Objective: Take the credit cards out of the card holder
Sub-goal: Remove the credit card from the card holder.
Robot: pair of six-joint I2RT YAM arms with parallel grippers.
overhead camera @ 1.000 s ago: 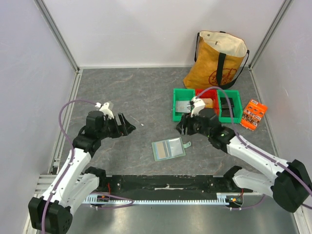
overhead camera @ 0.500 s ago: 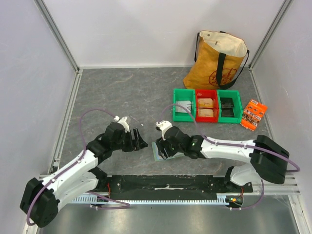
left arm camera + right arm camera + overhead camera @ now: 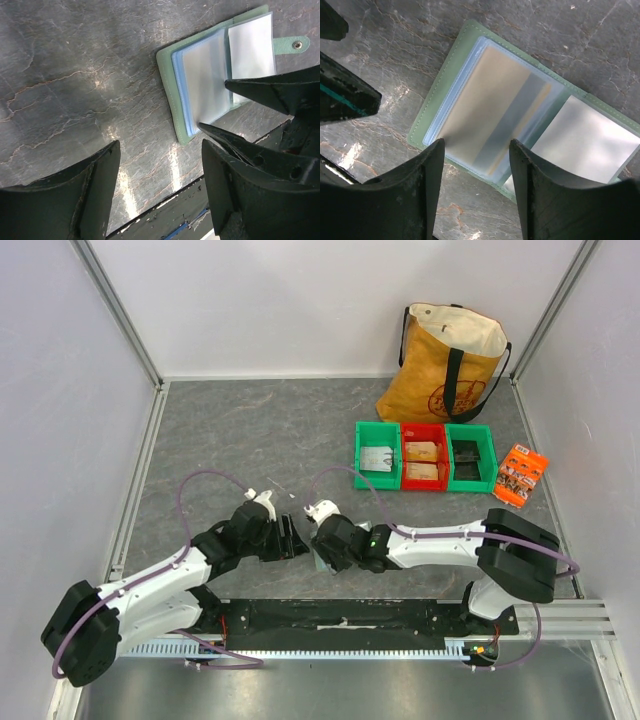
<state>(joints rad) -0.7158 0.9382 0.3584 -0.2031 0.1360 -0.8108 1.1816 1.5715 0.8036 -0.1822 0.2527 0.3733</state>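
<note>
Now, in my left wrist view the card holder [image 3: 210,85] is lying open and flat on the table [image 3: 75,75], its tab [image 3: 292,45] pointing away from me toward the upper right; my left gripper [image 3: 159,150] is hovering over bare table just beside the holder's outer edge, jaws apart and gripping nothing; in my right wrist view my right gripper [image 3: 476,150] is hanging over the left pocket, jaws apart too, and I cannot tell whether the tips are touching the plastic; the holder's long axis is running on a diagonal there, from upper left to lower right, and one of the credit cards [image 3: 490,115], tan-gold with a grey stripe, is sitting crosswise to that axis inside the sleeve, while the other panel is glaring too pale to read; in the top view both wrists are meeting near the table's near edge and are hiding almost all of the holder; I am judging it light, floppy and apt to slide, the sleeves slick, the card thin but stiff; so I am planning on pinning the green cover with one gripper and pinching the card's edge at the pocket mouth.
</note>
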